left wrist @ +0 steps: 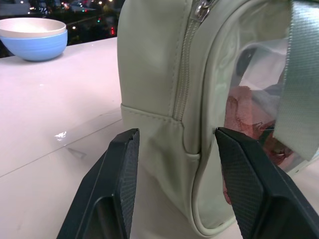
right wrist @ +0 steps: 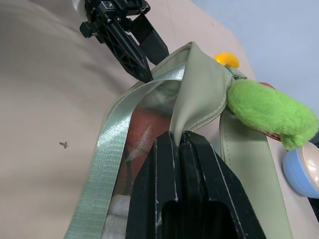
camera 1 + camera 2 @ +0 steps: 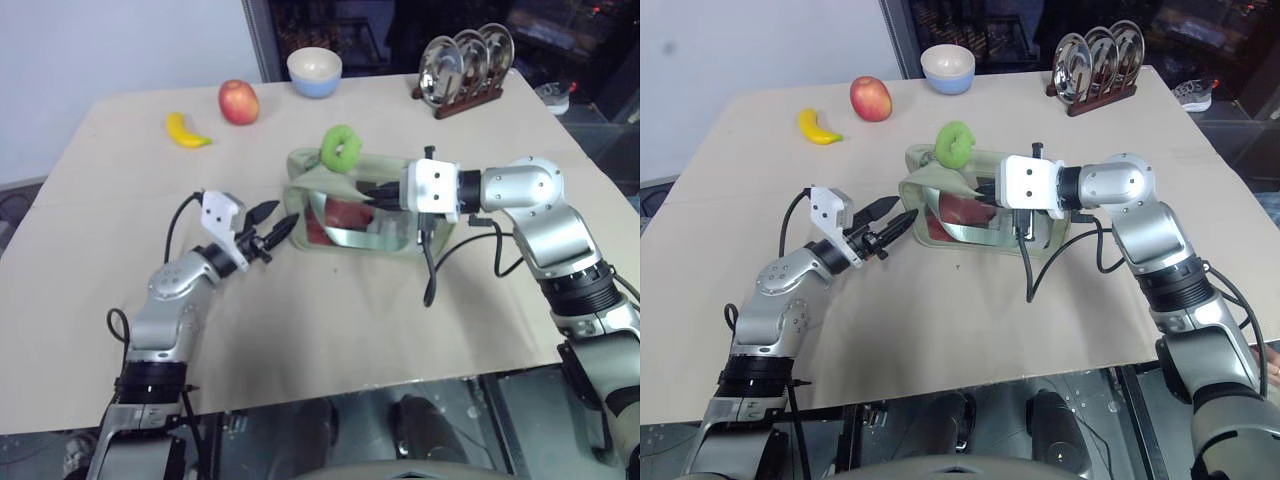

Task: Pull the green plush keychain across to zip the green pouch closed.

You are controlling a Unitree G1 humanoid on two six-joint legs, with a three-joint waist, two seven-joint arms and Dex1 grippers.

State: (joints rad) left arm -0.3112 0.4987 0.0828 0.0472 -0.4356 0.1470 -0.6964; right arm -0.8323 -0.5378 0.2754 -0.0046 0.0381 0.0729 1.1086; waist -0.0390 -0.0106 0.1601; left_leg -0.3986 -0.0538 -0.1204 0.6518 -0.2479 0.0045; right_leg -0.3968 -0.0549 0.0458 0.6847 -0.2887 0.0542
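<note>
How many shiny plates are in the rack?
3 round shiny metal plates stand upright in the dark wooden rack at the table's far right corner; more could hide behind them.

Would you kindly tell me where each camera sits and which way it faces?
Head views: look down over both arms at the green pouch on the table.
Left wrist: along the open left hand at the pouch's end.
Right wrist: along the shut right hand pinching the pouch, green plush keychain beside.
Shared: pouch, bowl.

The pale sage-green pouch (image 3: 350, 205) sits mid-table, red contents showing through its clear window. The lime-green plush keychain (image 3: 341, 147) rests on its far top edge.
</note>
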